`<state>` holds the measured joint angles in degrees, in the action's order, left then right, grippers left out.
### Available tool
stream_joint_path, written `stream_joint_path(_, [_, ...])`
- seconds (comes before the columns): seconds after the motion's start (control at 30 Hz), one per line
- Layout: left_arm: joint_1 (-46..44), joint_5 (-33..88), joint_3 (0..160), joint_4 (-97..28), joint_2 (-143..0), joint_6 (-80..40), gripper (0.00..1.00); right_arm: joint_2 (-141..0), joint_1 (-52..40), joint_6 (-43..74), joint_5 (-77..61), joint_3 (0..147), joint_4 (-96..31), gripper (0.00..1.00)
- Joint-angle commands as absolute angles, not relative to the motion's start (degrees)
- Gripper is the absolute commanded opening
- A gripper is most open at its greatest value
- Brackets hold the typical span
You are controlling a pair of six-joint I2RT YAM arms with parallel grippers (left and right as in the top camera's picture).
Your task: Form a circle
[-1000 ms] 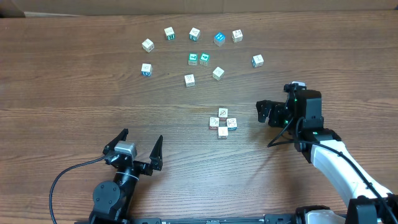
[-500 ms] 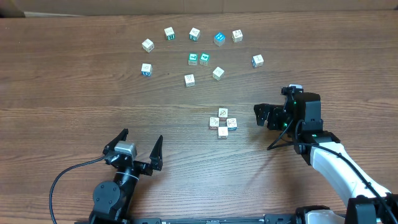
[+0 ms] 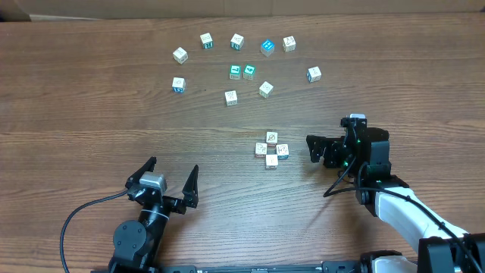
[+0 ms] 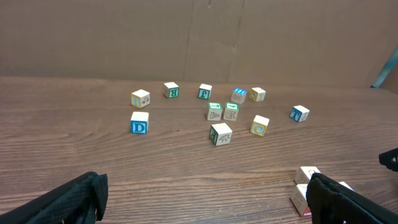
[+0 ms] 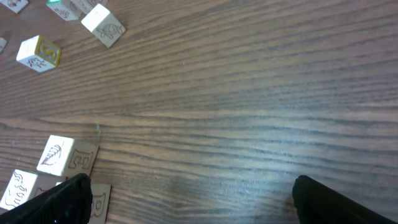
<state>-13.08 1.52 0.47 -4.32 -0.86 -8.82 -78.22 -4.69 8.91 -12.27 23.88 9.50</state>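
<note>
The circle (image 3: 271, 149) is a tight ring of small whitish cubes with printed marks, lying right of the table's middle. My right gripper (image 3: 313, 149) hovers just right of the ring, pointing at it, open and empty. In the right wrist view that gripper (image 5: 193, 208) has bare wood between its fingers, and the ring's cubes (image 5: 56, 155) sit beside the left fingertip. My left gripper (image 3: 171, 168) stands open near the front edge, well left of the ring. In the left wrist view the gripper (image 4: 205, 211) holds nothing, and its right finger hides part of the ring (image 4: 306, 177).
Several loose cubes (image 3: 231, 97) with green, blue and yellow marks are scattered across the back of the wooden table (image 3: 91, 114). They show again as loose cubes (image 4: 221, 134) in the left wrist view, before a brown cardboard wall (image 4: 199, 37). A black cable (image 3: 79, 212) trails from the left arm.
My right gripper has drifted a little left and towards the front, closer to the ring. The left arm and all cubes have stayed put.
</note>
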Motion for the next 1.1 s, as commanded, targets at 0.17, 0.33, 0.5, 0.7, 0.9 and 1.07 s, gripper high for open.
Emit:
stream_joint_path(0.17, [-12.8,2.3,0.3,-4.4,-0.2,-9.2,1.0,-77.0,-4.7,8.4,-13.1,22.6,11.7,1.0])
stream_joint_path(0.33, [-12.8,2.3,0.3,-4.4,-0.2,-9.2,1.0,-77.0,-4.7,8.4,-13.6,20.3,15.5,1.0])
stream_joint_path(0.5, [-12.8,2.3,0.3,-4.4,-0.2,-9.2,1.0,-77.0,-4.7,8.4,-13.8,18.8,17.6,1.0])
stream_joint_path(0.7, [-12.8,2.3,0.3,-4.4,-0.2,-9.2,1.0,-76.6,-4.7,8.4,-13.8,16.5,19.9,1.0])
stream_joint_path(0.9, [-12.8,2.3,0.3,-4.4,-0.2,-9.2,1.0,-74.9,-2.6,8.4,-16.3,15.0,20.6,1.0])
stream_joint_path(1.07, [-12.8,2.3,0.3,-4.4,-0.2,-9.2,1.0,-72.3,-1.0,8.4,-18.1,10.9,25.9,1.0])
